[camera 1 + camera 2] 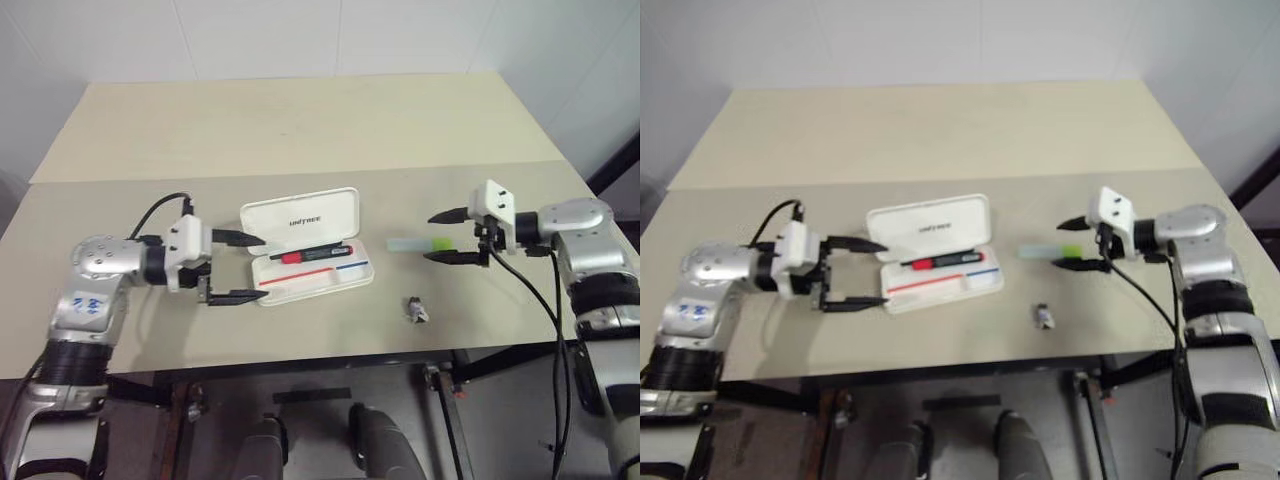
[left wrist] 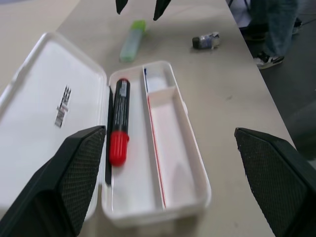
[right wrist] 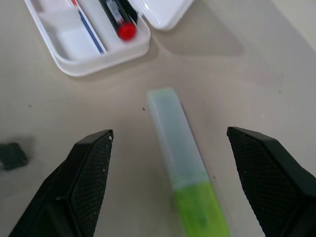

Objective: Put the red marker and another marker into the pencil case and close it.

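1 pencil case (image 1: 300,215) lid open on tabletop (image 1: 300,120) | 1 red marker (image 1: 312,254) inside | 1 green highlighter (image 1: 418,244) beside it, between right pincer (image 1: 447,236) fingers, untouched | left pincer (image 1: 240,267) spread wide, empty | 1 dark lump (image 1: 417,310)

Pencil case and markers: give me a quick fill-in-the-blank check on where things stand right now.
1. The red marker lies ____ the pencil case.
2. The case's lid is ____.
3. The highlighter lies on the ____, outside the case.
4. The gripper nearest the highlighter is the ____ one.

Missing words: inside; open; table; right
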Tool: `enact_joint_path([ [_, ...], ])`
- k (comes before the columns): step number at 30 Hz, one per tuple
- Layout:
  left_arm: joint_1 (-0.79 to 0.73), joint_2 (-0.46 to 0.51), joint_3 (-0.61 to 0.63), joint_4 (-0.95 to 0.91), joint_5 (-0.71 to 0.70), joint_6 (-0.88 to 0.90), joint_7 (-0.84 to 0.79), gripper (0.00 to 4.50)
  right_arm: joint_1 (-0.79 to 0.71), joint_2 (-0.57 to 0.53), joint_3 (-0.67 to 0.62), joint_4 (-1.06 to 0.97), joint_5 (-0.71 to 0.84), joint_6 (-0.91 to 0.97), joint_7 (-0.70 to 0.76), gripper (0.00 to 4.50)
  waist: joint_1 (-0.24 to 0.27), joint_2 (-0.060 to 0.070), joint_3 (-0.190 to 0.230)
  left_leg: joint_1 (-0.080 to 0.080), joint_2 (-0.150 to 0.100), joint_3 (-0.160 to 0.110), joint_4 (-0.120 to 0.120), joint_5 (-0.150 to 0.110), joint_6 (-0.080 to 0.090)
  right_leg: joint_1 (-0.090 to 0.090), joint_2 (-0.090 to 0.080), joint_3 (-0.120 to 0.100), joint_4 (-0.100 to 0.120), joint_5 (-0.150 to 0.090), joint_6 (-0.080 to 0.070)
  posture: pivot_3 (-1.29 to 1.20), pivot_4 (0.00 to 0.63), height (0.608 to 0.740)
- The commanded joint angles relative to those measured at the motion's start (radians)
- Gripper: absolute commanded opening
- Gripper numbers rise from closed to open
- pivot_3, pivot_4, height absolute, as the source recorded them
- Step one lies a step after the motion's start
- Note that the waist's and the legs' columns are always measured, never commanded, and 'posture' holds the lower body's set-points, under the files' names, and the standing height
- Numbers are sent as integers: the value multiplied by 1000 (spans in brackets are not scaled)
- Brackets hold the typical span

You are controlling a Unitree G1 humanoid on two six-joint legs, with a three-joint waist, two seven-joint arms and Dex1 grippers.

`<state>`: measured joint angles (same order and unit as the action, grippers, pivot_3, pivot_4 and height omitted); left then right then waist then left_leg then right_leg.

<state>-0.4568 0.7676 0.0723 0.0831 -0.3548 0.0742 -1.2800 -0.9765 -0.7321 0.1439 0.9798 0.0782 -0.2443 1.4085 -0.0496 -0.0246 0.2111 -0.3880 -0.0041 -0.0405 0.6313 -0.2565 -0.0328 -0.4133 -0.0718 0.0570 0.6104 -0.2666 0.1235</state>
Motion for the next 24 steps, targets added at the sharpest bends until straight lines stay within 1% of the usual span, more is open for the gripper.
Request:
enact_joint_path([
  [1, 32, 40, 64, -65, -26, 9, 24, 4447, -74, 9, 7, 117, -61, -75, -8, 3903, -2, 0, 0, 0, 0, 0, 0, 0, 0, 0, 0, 0, 0, 0, 0, 0, 150, 740],
  [5, 61, 51, 81, -108, -34, 30, 46, 4447, -126, 30, 23, 215, -134, -101, -49, 3903, -6, 0, 0, 0, 0, 0, 0, 0, 0, 0, 0, 0, 0, 0, 0, 0, 150, 740],
  [9, 82, 54, 87, -150, -41, 51, 68, 4447, -166, 39, 70, 281, -232, -77, -112, 3903, -6, 1, 0, 0, 0, 0, 0, 0, -1, 0, 0, 0, 1, 0, 0, 0, 150, 740],
  [13, 87, 52, 90, -175, -44, 69, 81, 4447, -199, 56, 75, 313, -278, -68, -165, 3903, -8, 1, 0, 1, 0, 0, 0, 0, -1, 0, 1, 0, 1, 0, 0, 0, 150, 740],
  [17, 87, 47, 84, -189, -45, 75, 91, 4447, -206, 66, 82, 334, -314, -41, -184, 3903, -10, 1, 0, 1, 0, 0, 0, 0, -1, 0, 1, 0, 2, 0, 0, 0, 150, 740],
  [20, 83, 44, 75, -201, -47, 81, 98, 4500, -200, 74, 84, 341, -325, -27, -149, 3288, -10, 1, 0, 1, 0, 0, 1, 0, -1, 0, 1, 0, 3, 0, 0, 0, 150, 740],
  [24, 85, 44, 72, -205, -47, 82, 100, 4500, -194, 90, 65, 329, -301, -26, -70, 1865, -10, 1, 0, 2, 0, 0, 2, 0, -1, 1, 1, 1, 4, 0, 0, 0, 150, 740],
])
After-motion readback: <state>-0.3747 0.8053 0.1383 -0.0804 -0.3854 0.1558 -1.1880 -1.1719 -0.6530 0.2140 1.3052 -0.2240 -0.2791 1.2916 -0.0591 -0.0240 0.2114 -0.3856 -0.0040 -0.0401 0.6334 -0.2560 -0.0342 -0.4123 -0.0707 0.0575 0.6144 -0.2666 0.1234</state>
